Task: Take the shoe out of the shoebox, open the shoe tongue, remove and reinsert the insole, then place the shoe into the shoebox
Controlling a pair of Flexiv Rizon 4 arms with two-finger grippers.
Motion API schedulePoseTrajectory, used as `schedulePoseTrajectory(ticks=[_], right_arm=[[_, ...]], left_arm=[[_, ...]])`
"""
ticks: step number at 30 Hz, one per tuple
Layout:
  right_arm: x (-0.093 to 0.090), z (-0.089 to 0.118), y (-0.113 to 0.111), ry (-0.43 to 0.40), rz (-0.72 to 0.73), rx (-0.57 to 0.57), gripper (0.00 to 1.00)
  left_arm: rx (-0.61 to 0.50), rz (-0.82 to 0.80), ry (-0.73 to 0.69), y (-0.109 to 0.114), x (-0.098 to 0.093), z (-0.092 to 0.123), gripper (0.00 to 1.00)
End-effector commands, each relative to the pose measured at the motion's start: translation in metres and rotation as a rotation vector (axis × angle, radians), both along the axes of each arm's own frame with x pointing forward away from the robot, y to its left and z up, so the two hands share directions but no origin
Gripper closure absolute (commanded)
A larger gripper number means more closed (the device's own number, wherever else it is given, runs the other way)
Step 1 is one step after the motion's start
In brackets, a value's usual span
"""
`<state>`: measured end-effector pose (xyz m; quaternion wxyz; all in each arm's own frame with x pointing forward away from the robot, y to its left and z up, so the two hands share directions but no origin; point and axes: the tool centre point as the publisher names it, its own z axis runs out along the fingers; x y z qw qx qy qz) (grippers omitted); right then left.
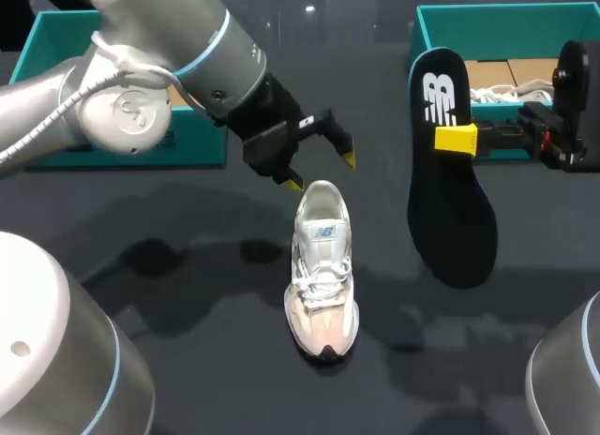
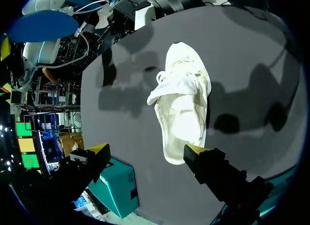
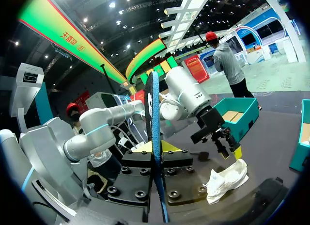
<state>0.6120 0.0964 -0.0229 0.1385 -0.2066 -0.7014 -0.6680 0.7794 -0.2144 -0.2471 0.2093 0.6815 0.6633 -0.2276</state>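
the left tool [image 1: 321,170] [image 2: 145,150] has its fingers spread wide with nothing between them. it hangs in the air just beyond the heel of the shoe [image 1: 322,266] and touches nothing. in the left wrist view the shoe [image 2: 184,104] lies ahead of the tool, with its heel end close to one yellow fingertip [image 2: 193,150].

the right tool [image 1: 450,138] [image 3: 156,147] pinches the insole [image 1: 450,219], one finger on each face. it grips near the heel end, just below the white logo. the insole is held off the table [image 1: 187,266]. its black face is turned toward the head camera and its toe end points toward the near side. in the right wrist view the insole [image 3: 155,113] shows edge-on as a thin blue strip, rising from between the two fingers.

the white shoe stands upright on the dark table near the middle, with its toe toward the near edge, its laces loose and its tongue up. it sits beside the insole but apart from it, and in the right wrist view it [image 3: 225,179] is under the left tool.

the right box [image 1: 506,22], teal, sits at the far right behind the right tool, with white laces and brown card inside. the left box [image 1: 56,27], also teal, sits at the far left behind the left arm.
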Motion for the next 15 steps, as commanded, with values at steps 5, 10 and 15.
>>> schedulePoseTrajectory(ticks=[5, 10, 15], right_arm=[[-0.005, -0.001, -0.001, 0.000, -0.009, 0.000, 1.00], [-0.005, -0.001, -0.001, 0.000, -0.009, 0.000, 1.00], [-0.005, -0.001, -0.001, 0.000, -0.009, 0.000, 1.00]], left_arm=[[-0.254, -0.005, -0.052, -0.002, 0.011, 0.021, 0.00], [-0.374, -0.042, -0.025, -0.007, 0.019, 0.035, 0.00], [-0.374, -0.042, -0.025, -0.007, 0.019, 0.035, 0.00]])
